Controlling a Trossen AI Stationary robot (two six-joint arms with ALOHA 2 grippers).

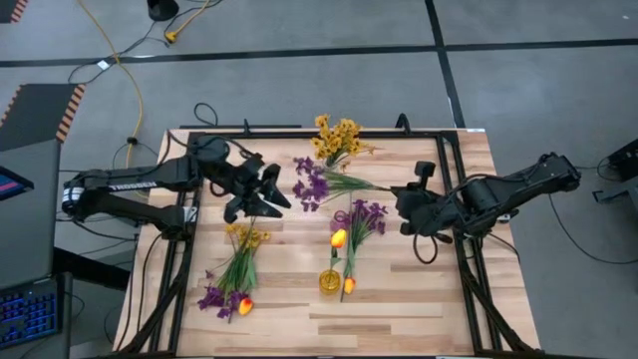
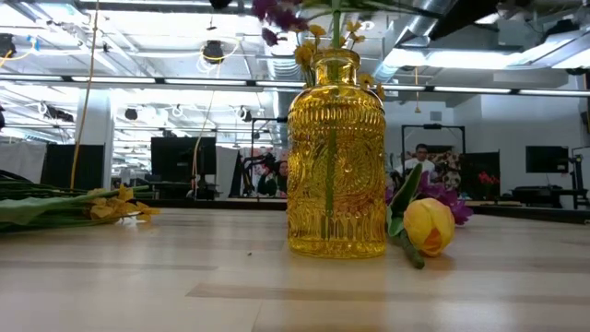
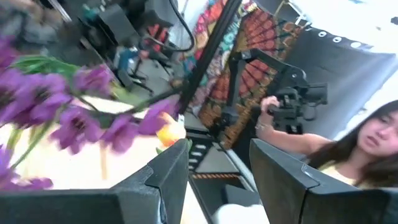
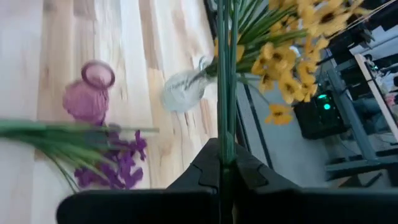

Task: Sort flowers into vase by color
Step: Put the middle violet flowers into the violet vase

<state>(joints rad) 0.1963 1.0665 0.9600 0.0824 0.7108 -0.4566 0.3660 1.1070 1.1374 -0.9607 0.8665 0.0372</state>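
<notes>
The right gripper (image 4: 225, 171) is clamping green stems (image 4: 225, 81); the left gripper (image 3: 217, 168) is hanging apart, empty. Sorting is sitting partway, I judge — flowers (image 1: 237, 267) are lying loose on the table (image 1: 399, 309).

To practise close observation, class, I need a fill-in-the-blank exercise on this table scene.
The right end effector is shut on thin green ___.
The left end effector is open and holds ___.
The yellow patterned glass vase stands ___ on the pale wooden table.
Missing: stems; nothing; upright.

Grey floor (image 1: 299, 80), yellow cable (image 1: 128, 80), ceiling strip lights (image 2: 184, 83).
</notes>
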